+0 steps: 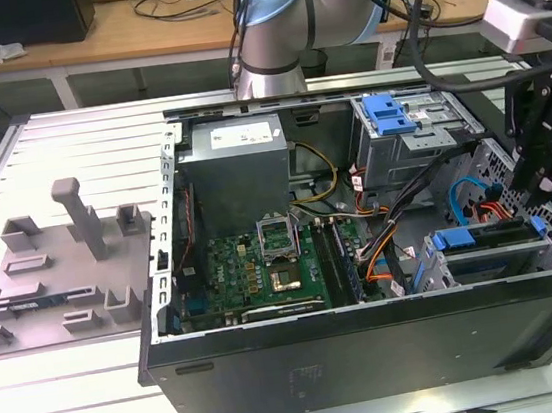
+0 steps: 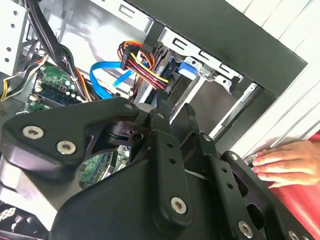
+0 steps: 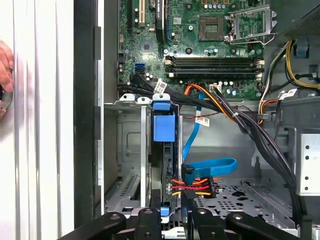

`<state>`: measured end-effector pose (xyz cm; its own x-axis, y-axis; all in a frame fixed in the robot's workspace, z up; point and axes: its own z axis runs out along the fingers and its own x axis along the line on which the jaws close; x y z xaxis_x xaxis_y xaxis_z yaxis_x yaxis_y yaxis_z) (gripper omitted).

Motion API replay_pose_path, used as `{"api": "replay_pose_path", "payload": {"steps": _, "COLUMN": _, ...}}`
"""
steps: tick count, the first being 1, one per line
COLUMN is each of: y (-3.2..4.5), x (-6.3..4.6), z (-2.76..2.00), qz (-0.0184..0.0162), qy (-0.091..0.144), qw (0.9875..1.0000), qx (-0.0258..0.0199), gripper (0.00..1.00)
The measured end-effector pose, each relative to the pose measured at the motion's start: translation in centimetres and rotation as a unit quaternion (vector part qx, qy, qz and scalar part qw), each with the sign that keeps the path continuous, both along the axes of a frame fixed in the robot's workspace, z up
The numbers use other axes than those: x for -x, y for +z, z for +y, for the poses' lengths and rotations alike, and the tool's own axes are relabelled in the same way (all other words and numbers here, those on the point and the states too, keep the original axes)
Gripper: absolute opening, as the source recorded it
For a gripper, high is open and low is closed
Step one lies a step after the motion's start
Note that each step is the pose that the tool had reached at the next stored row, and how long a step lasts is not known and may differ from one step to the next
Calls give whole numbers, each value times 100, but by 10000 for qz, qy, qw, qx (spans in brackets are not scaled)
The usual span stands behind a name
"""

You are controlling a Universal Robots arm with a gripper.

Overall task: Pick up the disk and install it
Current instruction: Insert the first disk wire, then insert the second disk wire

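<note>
The disk (image 3: 164,150) stands on edge in the drive cage (image 3: 131,150), centre of the first wrist view, its long axis running straight away from the gripper (image 3: 171,220) at the bottom edge. The fingers look nearly closed and empty. The second wrist view adds a person's hand (image 2: 285,162) — lower right.

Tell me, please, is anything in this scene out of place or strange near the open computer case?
Yes. A person's hand rests on the white table surface just outside the black wall of the computer case, close to the gripper working at the drive cage. A hand so near the moving arm is unusual. Inside the case nothing looks spilled or broken.
</note>
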<state>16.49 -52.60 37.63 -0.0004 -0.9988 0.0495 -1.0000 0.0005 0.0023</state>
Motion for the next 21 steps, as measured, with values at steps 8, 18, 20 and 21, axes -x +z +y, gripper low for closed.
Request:
{"api": "replay_pose_path", "payload": {"steps": 8, "y": 1, "x": -1, "z": 1, "qz": 0, "qy": 1, "qw": 10000, "qx": -9, "gripper": 30}}
{"api": "replay_pose_path", "payload": {"steps": 18, "y": 1, "x": -20, "z": 128, "qz": 2, "qy": 0, "qw": 10000, "qx": 39, "gripper": 30}}
{"api": "replay_pose_path", "payload": {"steps": 20, "y": 2, "x": -19, "z": 215, "qz": 2, "qy": 0, "qw": 9999, "qx": 139, "gripper": 30}}
{"api": "replay_pose_path", "payload": {"steps": 21, "y": 1, "x": -19, "z": 217, "qz": 2, "qy": 0, "qw": 9999, "qx": 157, "gripper": 30}}
